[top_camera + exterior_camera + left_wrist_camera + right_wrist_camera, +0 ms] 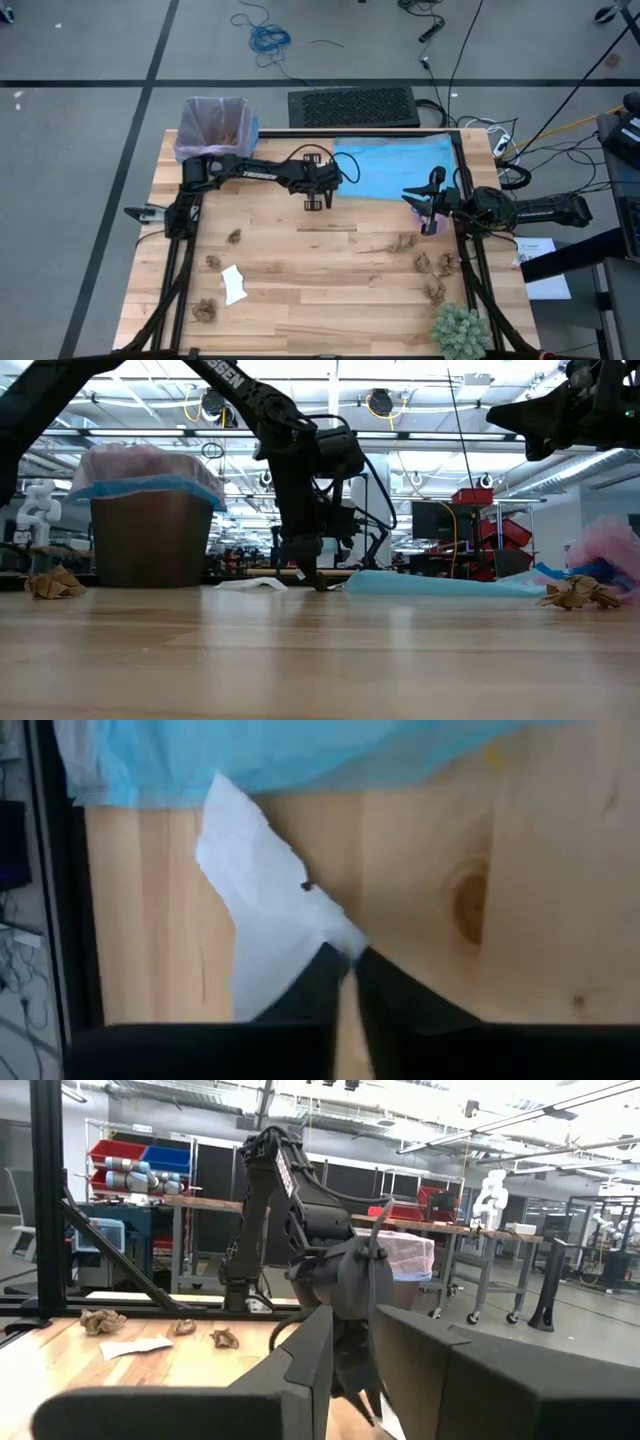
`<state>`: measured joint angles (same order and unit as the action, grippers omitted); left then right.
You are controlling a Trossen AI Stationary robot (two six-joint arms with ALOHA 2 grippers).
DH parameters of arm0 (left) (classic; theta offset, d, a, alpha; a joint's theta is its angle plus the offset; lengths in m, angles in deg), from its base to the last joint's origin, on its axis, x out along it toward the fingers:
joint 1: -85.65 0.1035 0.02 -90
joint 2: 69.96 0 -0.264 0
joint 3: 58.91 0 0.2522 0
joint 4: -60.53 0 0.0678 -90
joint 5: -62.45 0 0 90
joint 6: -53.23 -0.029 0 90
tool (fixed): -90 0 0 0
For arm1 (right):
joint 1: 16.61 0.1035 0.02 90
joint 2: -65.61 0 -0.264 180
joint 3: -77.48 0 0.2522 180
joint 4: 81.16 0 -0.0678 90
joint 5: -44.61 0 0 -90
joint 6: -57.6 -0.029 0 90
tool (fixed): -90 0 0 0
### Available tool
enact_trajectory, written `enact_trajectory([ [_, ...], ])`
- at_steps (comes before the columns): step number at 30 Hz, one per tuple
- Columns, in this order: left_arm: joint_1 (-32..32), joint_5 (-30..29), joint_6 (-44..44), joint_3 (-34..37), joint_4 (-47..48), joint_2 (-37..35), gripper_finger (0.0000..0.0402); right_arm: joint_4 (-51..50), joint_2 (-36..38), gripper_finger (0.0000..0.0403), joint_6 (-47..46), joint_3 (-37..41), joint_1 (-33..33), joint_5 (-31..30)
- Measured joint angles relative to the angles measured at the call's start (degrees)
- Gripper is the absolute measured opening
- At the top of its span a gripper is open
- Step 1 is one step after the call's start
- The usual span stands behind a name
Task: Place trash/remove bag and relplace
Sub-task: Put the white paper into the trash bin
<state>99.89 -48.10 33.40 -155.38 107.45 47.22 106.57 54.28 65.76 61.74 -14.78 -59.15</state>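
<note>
A white paper scrap [262, 910] lies flat on the wooden table next to the light blue plastic bag [400, 165]. My left gripper [348, 970] points steeply down at the scrap's corner and is shut on it. The bin [215, 125] stands at the table's far left corner. The lavender-pink bag [140, 465] lines it and folds over its rim. Brown paper wads [235, 237] and another white scrap [233, 285] lie on the near half of the table. My right gripper [352, 1370] waits at the right edge, open and holding nothing. My left gripper pinches one pointed corner [345, 942] of the white paper scrap between its two fingertips. It comes from above on a steep slant. The rest of the scrap lies flat on the table and reaches toward the light blue bag.
More brown wads [430, 262] lie at the near right, close to a green spiky plant [460, 330]. A small pink plastic heap [605, 555] sits at the right, below my right gripper. A black keyboard [352, 106] lies on the floor beyond the far edge.
</note>
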Motion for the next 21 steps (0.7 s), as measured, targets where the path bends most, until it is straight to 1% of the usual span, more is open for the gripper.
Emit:
enact_trajectory([
  [2,0.13,0.24,0.38,0.00,0.33,-0.11,0.0009,-0.02,-0.01,0.0071,0.00,0.00,0.00,0.00],
  [4,-0.22,-1.28,0.02,0.00,2.22,-0.83,0.0003,-0.03,0.01,0.0071,0.00,0.00,0.00,0.00],
  [7,-1.60,-5.59,-0.07,0.00,5.84,-3.70,0.0002,-0.32,-0.01,0.0071,0.00,0.00,0.00,0.00],
  [11,-3.57,-10.94,1.64,0.00,10.91,-9.93,0.0001,-0.63,-0.01,0.0071,0.00,0.00,0.00,0.02],
  [14,-4.77,-15.95,5.89,0.00,15.01,-16.26,0.0001,-0.75,-0.01,0.0071,0.00,0.00,0.00,0.02],
  [19,-4.67,-27.81,15.09,0.00,26.27,-27.67,0.0001,-0.66,-0.01,0.0071,-0.06,0.00,0.00,0.02],
  [21,-3.10,-28.99,19.89,0.00,30.99,-31.91,0.0001,-0.66,-0.01,0.0071,-0.27,0.00,0.00,0.02],
])
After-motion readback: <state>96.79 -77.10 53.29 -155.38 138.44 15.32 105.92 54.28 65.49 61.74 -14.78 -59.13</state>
